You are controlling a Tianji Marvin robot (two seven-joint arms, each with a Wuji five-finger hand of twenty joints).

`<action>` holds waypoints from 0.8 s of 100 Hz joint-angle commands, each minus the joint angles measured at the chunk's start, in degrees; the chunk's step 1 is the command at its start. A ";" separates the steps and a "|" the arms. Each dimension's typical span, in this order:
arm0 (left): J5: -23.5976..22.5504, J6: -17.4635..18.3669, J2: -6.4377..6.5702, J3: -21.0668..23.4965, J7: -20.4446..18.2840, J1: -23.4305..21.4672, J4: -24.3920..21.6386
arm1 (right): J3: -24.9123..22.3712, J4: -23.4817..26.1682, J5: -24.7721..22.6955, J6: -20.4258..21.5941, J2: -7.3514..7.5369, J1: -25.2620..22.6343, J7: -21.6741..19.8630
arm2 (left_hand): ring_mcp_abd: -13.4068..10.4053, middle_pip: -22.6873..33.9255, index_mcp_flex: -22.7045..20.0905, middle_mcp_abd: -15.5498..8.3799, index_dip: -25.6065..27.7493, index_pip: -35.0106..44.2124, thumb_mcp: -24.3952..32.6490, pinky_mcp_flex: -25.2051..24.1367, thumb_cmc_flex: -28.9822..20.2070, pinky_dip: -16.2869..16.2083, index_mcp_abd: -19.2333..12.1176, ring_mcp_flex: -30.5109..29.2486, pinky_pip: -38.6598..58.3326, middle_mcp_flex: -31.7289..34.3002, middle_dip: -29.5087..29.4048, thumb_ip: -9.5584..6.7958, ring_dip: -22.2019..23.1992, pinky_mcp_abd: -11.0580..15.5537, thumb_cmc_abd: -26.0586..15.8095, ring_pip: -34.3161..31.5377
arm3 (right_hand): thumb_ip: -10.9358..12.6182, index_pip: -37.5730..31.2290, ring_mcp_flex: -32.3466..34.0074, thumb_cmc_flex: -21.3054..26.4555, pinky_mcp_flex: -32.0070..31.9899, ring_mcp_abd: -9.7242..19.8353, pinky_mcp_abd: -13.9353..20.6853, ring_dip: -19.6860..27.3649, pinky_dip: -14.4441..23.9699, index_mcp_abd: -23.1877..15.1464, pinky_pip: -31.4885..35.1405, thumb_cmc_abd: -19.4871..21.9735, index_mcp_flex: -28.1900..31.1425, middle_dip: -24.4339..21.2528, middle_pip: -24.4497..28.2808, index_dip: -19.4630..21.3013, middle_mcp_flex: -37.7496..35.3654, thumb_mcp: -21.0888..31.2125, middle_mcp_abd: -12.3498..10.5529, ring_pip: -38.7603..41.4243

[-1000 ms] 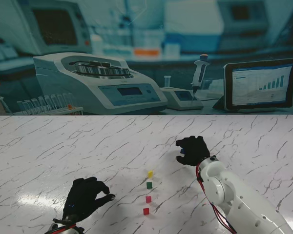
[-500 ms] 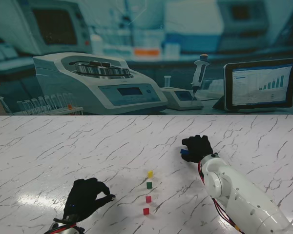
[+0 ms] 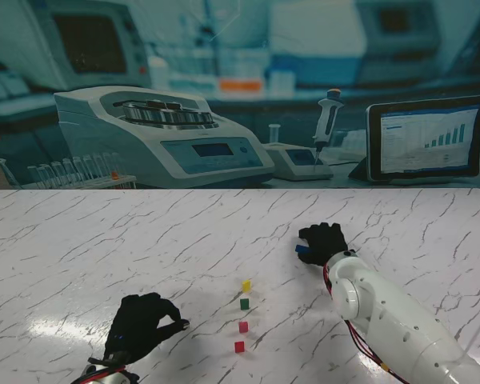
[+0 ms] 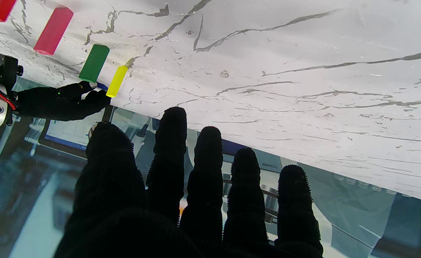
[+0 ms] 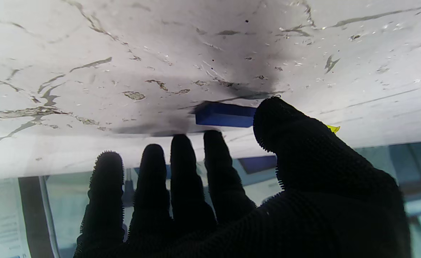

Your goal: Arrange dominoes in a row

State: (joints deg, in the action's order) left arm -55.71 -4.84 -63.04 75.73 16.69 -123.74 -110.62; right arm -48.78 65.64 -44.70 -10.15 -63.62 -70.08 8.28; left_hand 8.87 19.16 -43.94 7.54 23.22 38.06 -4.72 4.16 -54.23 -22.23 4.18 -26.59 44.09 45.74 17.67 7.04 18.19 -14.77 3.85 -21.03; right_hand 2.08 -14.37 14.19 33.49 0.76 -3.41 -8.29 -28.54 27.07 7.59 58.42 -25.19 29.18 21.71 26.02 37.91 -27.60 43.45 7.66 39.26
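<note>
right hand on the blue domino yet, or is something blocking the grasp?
Probably yes. The right hand is at the blue domino lying flat on the table: thumb beside one end, fingers apart near it, nothing between. No closed grasp shows yet.

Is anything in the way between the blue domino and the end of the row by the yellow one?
No. Only bare table lies between the blue domino at the right hand and the yellow domino.

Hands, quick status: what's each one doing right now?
Left hand: open, fingers apart, holding nothing.
Right hand: at the blue domino, thumb against it; no closed grasp yet.
</note>
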 commanded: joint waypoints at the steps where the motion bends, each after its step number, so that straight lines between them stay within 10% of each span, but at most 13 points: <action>1: 0.38 0.96 -0.31 -0.18 -0.60 -0.30 -0.11 | 0.65 -0.81 0.60 -0.04 -0.74 0.26 -0.01 | -1.20 1.14 -0.80 -1.30 -0.44 0.94 0.03 -0.47 -1.44 -1.21 -1.61 -0.21 1.64 0.97 0.66 0.46 0.64 -0.31 -0.72 -0.98 | -2.10 -0.45 -0.42 -0.23 0.13 1.26 0.06 0.79 0.96 -1.30 -0.74 1.31 -0.52 -0.74 0.06 -0.76 0.30 -0.82 -0.82 0.11; 80: 0.82 1.13 -0.36 -0.16 -0.51 -0.32 0.05 | 0.65 -2.13 2.30 2.81 -0.62 -0.72 -0.61 | -1.06 1.18 -0.82 -1.20 -0.46 1.04 0.06 -0.51 -1.28 -1.23 -1.45 -0.26 1.68 0.95 0.68 0.40 0.69 -0.35 -0.98 -1.05 | -2.42 -8.44 6.24 2.79 3.25 2.62 1.41 -0.94 1.54 -5.83 1.80 -1.73 6.96 1.80 6.88 2.50 -7.74 3.53 -3.36 3.96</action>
State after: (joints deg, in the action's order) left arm -55.21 -4.96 -63.05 75.73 16.58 -123.73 -110.62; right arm -48.83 63.93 -42.35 -7.66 -64.19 -69.18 8.81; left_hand 8.87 19.29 -43.94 7.53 23.22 38.44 -4.72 4.16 -54.23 -22.23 4.18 -26.59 44.20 45.74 17.67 7.04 18.19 -14.77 3.85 -21.03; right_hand 2.08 -18.50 19.56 34.98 3.71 -1.91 -8.29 -28.47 27.70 4.24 59.19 -25.91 31.84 20.61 27.02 38.27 -30.22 45.75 6.20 42.11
